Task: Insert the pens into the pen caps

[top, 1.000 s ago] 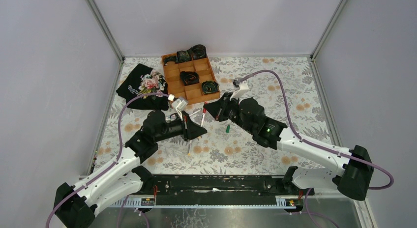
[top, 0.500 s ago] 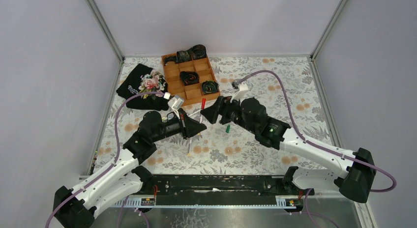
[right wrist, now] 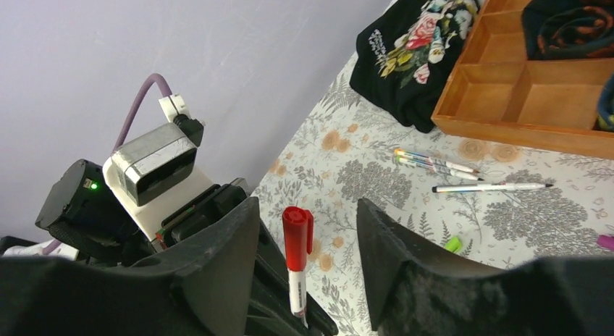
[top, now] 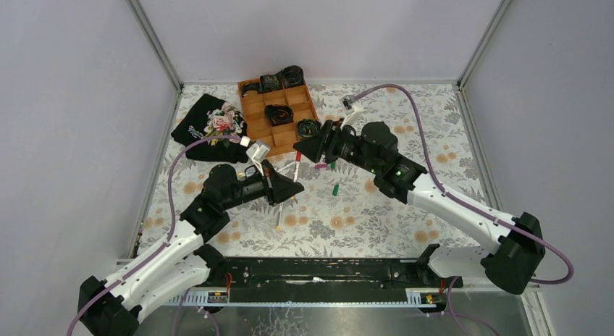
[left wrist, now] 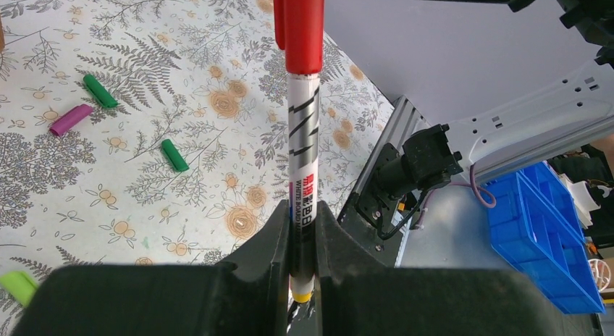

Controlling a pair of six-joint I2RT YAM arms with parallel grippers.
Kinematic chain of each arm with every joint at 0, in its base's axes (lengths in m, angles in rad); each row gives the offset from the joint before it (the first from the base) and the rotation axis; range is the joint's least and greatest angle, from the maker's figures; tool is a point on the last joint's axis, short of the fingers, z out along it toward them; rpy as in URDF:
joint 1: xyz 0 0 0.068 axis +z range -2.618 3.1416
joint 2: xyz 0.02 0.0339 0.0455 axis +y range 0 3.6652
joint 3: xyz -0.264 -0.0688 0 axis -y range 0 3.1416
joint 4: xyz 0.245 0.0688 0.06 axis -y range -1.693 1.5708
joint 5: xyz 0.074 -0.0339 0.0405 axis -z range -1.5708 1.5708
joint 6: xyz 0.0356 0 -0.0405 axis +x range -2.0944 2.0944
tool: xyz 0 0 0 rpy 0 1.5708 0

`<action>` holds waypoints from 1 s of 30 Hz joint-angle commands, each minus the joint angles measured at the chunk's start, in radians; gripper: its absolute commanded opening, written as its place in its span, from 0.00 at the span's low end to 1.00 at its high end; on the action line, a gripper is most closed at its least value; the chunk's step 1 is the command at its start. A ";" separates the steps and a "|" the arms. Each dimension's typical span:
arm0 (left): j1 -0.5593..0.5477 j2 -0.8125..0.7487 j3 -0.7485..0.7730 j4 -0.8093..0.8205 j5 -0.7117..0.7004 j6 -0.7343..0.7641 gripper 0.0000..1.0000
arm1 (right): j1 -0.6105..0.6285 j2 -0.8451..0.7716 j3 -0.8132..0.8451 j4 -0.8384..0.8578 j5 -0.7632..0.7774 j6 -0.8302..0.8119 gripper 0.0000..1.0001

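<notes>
My left end effector (left wrist: 303,221) grips red-capped white plastic marker (left wrist: 303,151); right end effector (right wrist: 307,219) open nearby; wooden divided tray (right wrist: 499,129) behind.

red-capped pen (left wrist: 303,169) held cap-end up; green caps (left wrist: 174,155), magenta cap (left wrist: 70,119), loose pens (right wrist: 434,161) lie flat.

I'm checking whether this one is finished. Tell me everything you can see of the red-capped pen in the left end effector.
The pen is a whiteboard marker: white plastic-looking barrel, black-grey slashes, red print, yellow tail end. A red cap with a clip covers its far end. The left end effector is shut on the lower barrel, holding it off the table. The right end effector is open, jaws either side of the cap, not touching.
</notes>
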 commanded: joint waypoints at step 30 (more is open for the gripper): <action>0.055 0.017 0.154 0.105 -0.084 -0.014 0.00 | 0.157 0.046 -0.283 0.021 -0.314 0.096 0.00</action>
